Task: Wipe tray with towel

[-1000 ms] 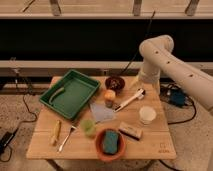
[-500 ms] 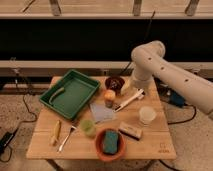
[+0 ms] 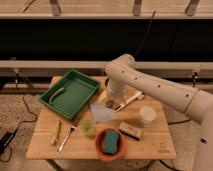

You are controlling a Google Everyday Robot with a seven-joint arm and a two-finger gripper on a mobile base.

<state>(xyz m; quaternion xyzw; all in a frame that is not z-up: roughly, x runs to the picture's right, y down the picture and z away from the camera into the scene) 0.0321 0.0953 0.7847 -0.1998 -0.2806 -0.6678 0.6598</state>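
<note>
**Arm over the towel, tray not yet wiped**

The green tray (image 3: 70,95) sat on the left of the table (image 3: 150,146). Just right of it the pale towel (image 3: 101,114) lay flat. The gripper (image 3: 111,103) hung at the towel's far edge, and it was open. The step appeared to be reaching for the towel. Next came a firm pinch on the cloth, then a carry left.

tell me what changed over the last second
The arm swung left and down from the table's right side, bringing the gripper well above the towel's far edge, beside the tray. Nothing was visibly picked up. Tray, towel and bowl stayed put.
</note>
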